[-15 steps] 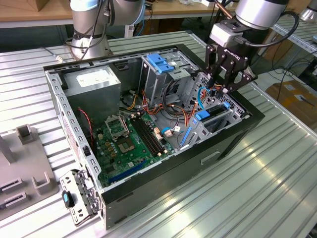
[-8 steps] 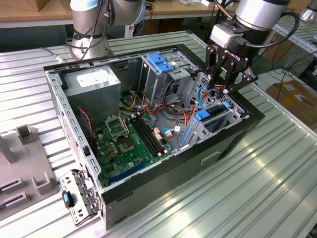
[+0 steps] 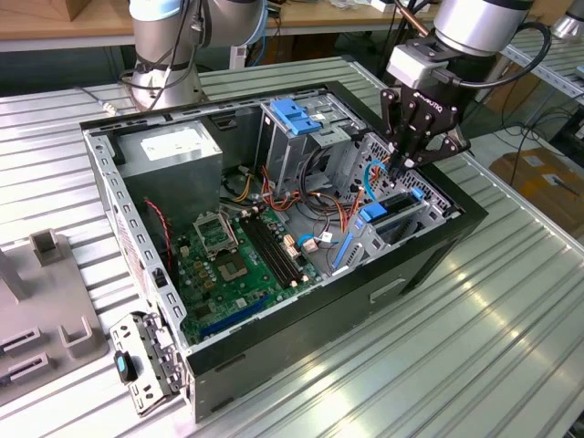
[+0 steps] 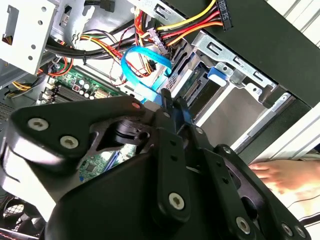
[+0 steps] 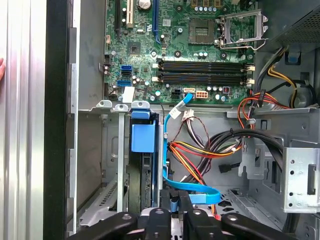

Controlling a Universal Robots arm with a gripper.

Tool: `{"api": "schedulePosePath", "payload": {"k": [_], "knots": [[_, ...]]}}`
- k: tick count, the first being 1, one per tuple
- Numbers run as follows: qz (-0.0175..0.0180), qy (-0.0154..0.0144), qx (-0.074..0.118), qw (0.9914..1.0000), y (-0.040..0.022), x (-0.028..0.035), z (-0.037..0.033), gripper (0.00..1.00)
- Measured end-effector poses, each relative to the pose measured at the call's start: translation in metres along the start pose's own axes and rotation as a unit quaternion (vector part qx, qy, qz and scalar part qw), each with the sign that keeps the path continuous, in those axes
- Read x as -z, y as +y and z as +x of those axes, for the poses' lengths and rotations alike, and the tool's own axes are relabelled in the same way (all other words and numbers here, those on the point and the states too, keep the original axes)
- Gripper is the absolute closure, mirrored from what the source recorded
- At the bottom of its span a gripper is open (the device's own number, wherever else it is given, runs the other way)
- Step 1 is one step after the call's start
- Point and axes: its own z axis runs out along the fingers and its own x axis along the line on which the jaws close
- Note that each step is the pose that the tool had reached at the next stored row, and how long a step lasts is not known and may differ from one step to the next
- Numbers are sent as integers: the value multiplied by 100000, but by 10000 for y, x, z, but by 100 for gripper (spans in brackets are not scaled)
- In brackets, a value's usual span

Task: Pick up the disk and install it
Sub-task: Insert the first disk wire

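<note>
The black gripper (image 4: 174, 106) looms nearest, its jaws drawn together beside a looped light-blue cable (image 4: 142, 64). Just beyond the tips, the disk (image 4: 202, 85) stands on edge inside a grey metal drive bay (image 4: 235, 100), its blue carrier frame showing. Farther in lie a green motherboard (image 4: 80, 86) and a bundle of yellow, red and black wires (image 4: 187, 20). Outside the black case wall (image 4: 270, 45), a person's hand (image 4: 277, 175) rests on the ribbed counter (image 4: 300, 12).
</note>
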Motion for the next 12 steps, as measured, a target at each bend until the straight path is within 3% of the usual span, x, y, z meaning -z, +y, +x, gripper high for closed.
{"api": "schedulePosePath", "payload": {"k": [1,12], "knots": [[-1,0,0,100000,0,0,0,84],[2,-14,1,100000,3,-3,2,84]]}}
